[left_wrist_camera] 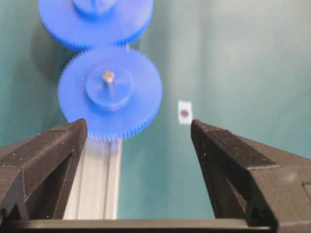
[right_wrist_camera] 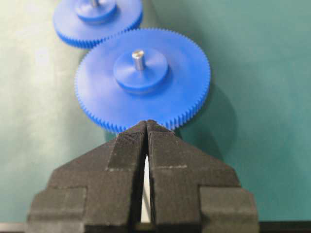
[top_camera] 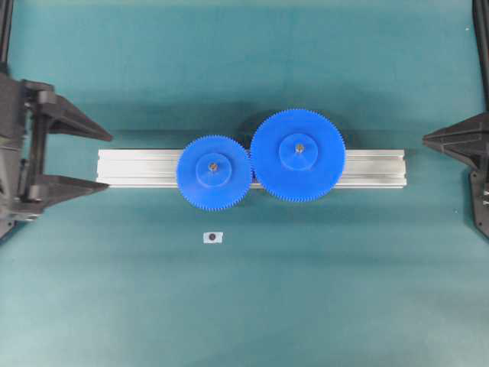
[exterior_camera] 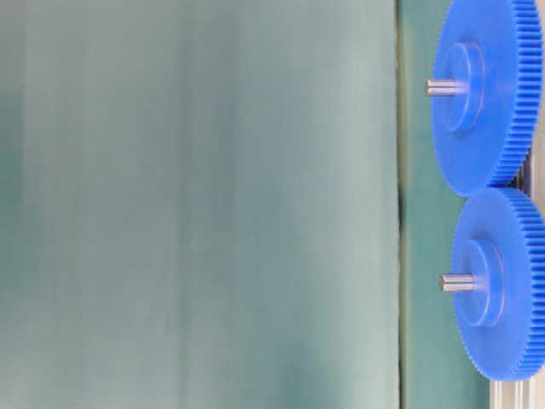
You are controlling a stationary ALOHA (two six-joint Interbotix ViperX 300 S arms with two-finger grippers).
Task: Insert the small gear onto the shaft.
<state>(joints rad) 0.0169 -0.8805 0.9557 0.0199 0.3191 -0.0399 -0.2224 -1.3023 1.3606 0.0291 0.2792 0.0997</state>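
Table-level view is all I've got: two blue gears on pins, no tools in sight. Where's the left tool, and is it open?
Observer: The left tool is open and empty, by the left end of the rail, apart from the small gear.
Operator: And the right tool?
Observer: The right tool is shut on nothing, off to the far side of the larger gear.
Operator: Anything loose on the mat?
Observer: A white tag with a dark dot lies on the mat near the small gear, clear of the rail.
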